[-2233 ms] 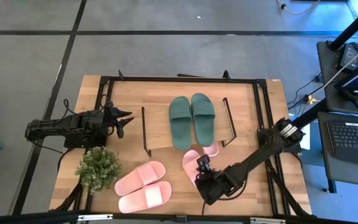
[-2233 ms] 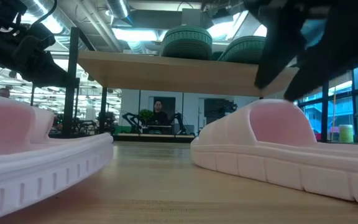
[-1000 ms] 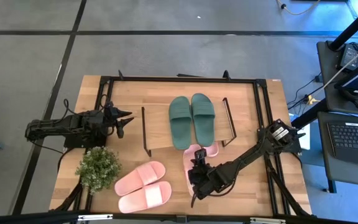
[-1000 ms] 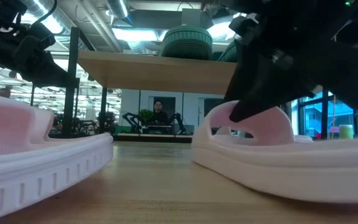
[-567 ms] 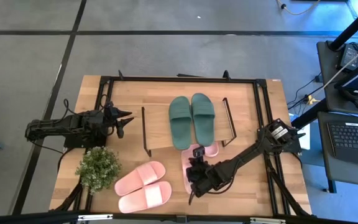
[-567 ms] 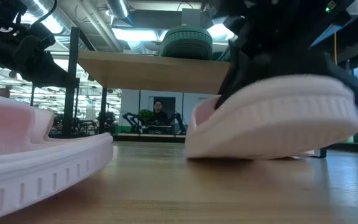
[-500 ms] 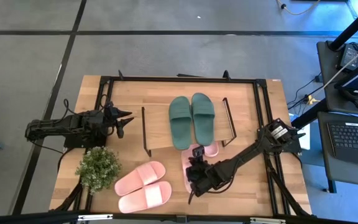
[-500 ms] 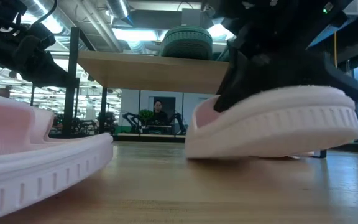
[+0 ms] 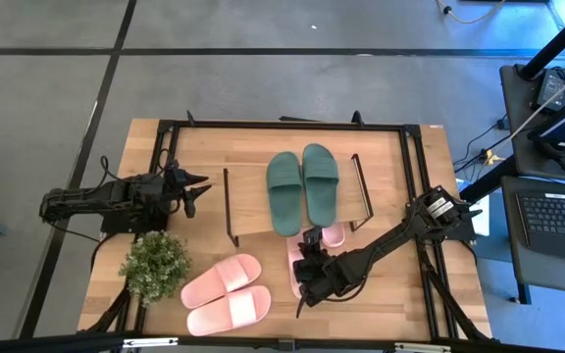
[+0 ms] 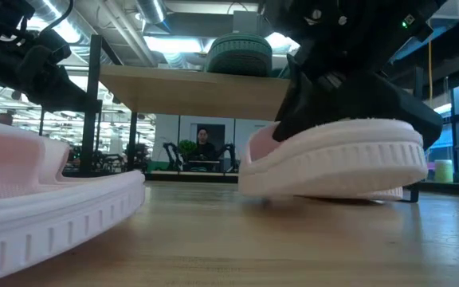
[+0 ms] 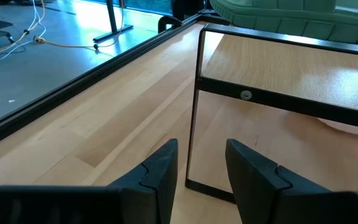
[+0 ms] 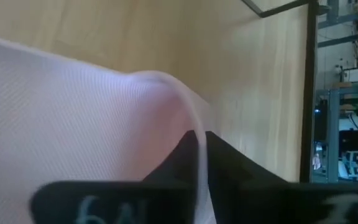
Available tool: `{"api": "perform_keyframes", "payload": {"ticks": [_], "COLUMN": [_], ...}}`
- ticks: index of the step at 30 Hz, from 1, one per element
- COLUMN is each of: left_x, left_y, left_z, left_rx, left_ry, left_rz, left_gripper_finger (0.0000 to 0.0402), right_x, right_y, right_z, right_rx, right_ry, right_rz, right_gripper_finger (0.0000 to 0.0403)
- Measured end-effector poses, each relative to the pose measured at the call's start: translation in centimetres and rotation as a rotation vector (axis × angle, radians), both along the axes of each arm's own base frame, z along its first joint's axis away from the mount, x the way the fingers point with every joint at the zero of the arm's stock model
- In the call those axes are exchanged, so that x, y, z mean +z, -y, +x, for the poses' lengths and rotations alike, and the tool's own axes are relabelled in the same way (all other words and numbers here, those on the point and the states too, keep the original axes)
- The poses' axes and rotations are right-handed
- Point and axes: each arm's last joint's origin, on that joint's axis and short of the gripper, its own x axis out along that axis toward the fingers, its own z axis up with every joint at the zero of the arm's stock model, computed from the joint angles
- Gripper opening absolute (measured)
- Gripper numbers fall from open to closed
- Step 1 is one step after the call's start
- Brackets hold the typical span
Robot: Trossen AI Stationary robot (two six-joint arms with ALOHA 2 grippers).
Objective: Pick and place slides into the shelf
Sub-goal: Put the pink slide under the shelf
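Slides: two dark green slides [image 9: 303, 189] lying side by side on the shelf's plank; a pink pair [image 9: 228, 293] lying on the table [image 9: 400, 304] near its front edge, beside the plant; a further pink slide [image 9: 297, 265] gripped just in front of the shelf, with another pink slide [image 9: 333, 235] peeking out next to it.
Shelf: low rack [image 9: 253, 211] with light plank top and black wire legs, standing mid-table.
Right arm pose: reaching from the table's right edge diagonally toward the front centre, wrist low, right gripper [image 9: 309, 272] sitting over the pink slide.
Right jaws: clenched on the pink slide's thin edge, one dark finger on each side of the foam in the right wrist view [image 12: 194, 162].
Left arm pose: lying folded along the table's left side, left gripper [image 9: 192, 191] pointing at the shelf's left wire leg.
Left jaws: released, gap showing between the two dark fingers [image 11: 160, 171] in the left wrist view.
Low view only: gripped pink slide [image 10: 333, 163] tilting, its sole's far end lifting off the wood under the dark gripper; a person [image 10: 204, 143] sitting in the room far behind.
High view only: green plant [image 9: 155, 263] standing at front left; a laptop [image 9: 555, 221] on a side stand to the right.
Writing: a pale mark on the right gripper body in the right wrist view, too unclear for reading.
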Motion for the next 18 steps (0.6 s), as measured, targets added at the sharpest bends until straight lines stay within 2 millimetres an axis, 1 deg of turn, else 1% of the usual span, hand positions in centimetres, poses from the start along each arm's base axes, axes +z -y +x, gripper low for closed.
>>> {"api": "perform_keyframes", "payload": {"ticks": [4,7,12,18], "left_x": [0.00,0.00,0.00,0.00], "left_y": [0.00,0.00,0.00,0.00], "left_z": [0.00,0.00,0.00,0.00], "left_rx": [0.000,0.000,0.000,0.000], "left_ry": [0.000,0.000,0.000,0.000], "left_rz": [0.000,0.000,0.000,0.000], "left_gripper_finger": [0.0127,0.0127,0.0127,0.0127], "right_x": [0.00,0.00,0.00,0.00], "right_y": [0.00,-0.02,-0.03,-0.03], "right_z": [0.00,0.00,-0.01,-0.01], "right_rx": [-0.007,-0.023,-0.038,-0.035], "right_ry": [0.006,0.020,0.033,0.031], "right_rz": [0.006,0.020,0.032,0.031], "right_gripper_finger": [0.0075,0.0095,0.0111,0.0114]}}
